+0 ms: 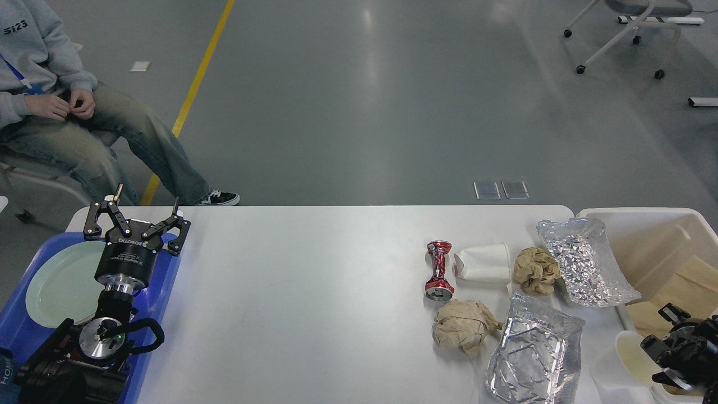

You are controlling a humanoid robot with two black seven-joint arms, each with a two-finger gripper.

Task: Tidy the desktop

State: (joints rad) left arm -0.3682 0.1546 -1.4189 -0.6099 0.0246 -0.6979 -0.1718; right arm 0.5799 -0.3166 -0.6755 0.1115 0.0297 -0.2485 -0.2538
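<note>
White table (291, 292) fills the lower frame, far edge abt mid-height, rounded corners at both far ends. Left & centre of it bare; clutter sits on the right part.

Clutter, left to right: crushed red can (439, 270) lying roughly front-to-back; white cup (483, 262) on its side just beside the can, may be touching; brown paper ball (537, 270) right of the cup; a 2nd paper wad (465, 324) nearer, below the can. Crumpled foil tray (586, 262) at far right, leaning over toward the bin (645, 235). Another flattened foil pan (532, 354) near the front edge, just right of the wad.

Cream bin sits off the table's right end, brown cardboard (681, 297) inside it.

Blue tray (162, 286) at the left end, w/ a pale green plate (59, 283) in it.

Left tool (138, 220) hangs over the tray's far right corner, fingers spread wide, nothing btwn them. Right tool (681, 350) low at the frame's right corner, dark & end-on; can't tell its spread. A round cream cup/lid (631, 350) is right at it; can't tell if gripped.

Beyond the table: grey floor w/ a yellow line (196, 84), seated person (67, 106) far left, office chair (628, 33) far right.
</note>
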